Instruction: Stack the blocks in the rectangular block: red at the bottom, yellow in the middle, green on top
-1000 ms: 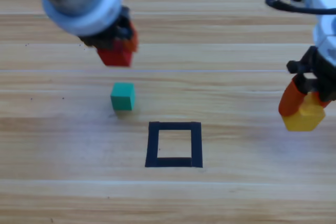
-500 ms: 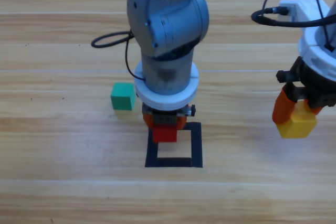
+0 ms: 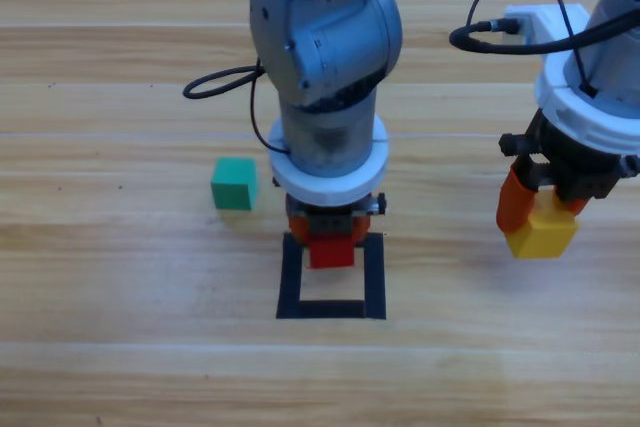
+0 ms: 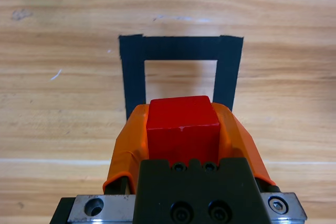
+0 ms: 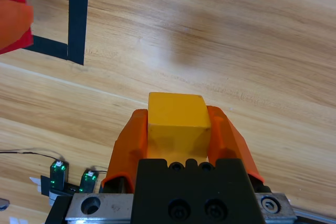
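My left gripper (image 3: 331,247) is shut on the red cube (image 3: 331,251) and holds it over the far edge of the black-tape square frame (image 3: 292,282). In the left wrist view the red cube (image 4: 181,125) sits between the orange jaws, with the frame (image 4: 132,77) just ahead. To the right of the frame, above the table, my right gripper (image 3: 540,227) is shut on the yellow cube (image 3: 541,234), which shows close up (image 5: 175,120) in the right wrist view. The teal-green cube (image 3: 234,184) rests on the table left of the frame.
The wooden table (image 3: 120,347) lies bare in front of the frame and at the left. A black cable (image 3: 215,82) loops behind the left arm, and another cable (image 3: 500,7) runs from the right arm's wrist.
The left arm swung in from the far left with the red cube and now holds it over the frame's far edge. The right gripper drifted left with the yellow cube.
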